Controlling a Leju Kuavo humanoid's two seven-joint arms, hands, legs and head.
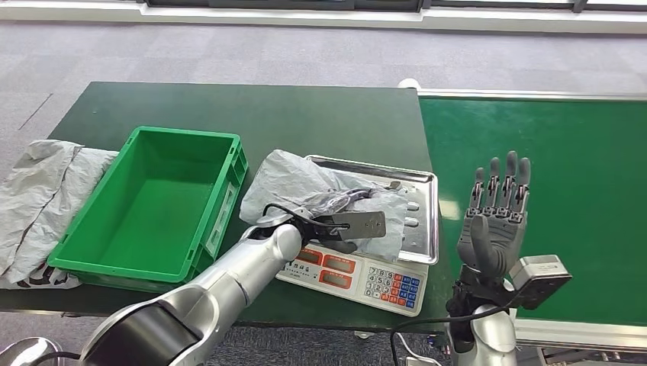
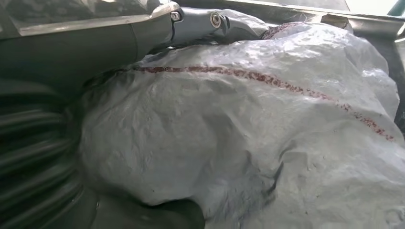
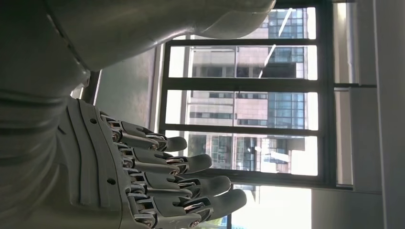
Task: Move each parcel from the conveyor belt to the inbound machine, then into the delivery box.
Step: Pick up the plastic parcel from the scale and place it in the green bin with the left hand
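Your left hand (image 1: 336, 225) grips the grey parcel (image 1: 305, 187), which lies on the steel tray of the scale (image 1: 418, 221), just beside the green box (image 1: 164, 202). Your right hand (image 1: 492, 225) is raised upright over the belt (image 1: 564, 168), fingers apart, holding nothing. More grey bags (image 1: 38, 198) lie on the desk (image 1: 252, 110) on the box's other side.

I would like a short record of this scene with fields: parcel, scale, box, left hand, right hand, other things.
parcel: crumpled grey plastic parcel, lying on the scale tray
scale: steel-tray weighing scale with keypad, beside the crate
box: green plastic crate, nothing inside
left hand: left hand rests on the parcel; a grip cannot be told
right hand: right hand raised, fingers straight, holding nothing
other things: grey bags left of the crate; green conveyor belt
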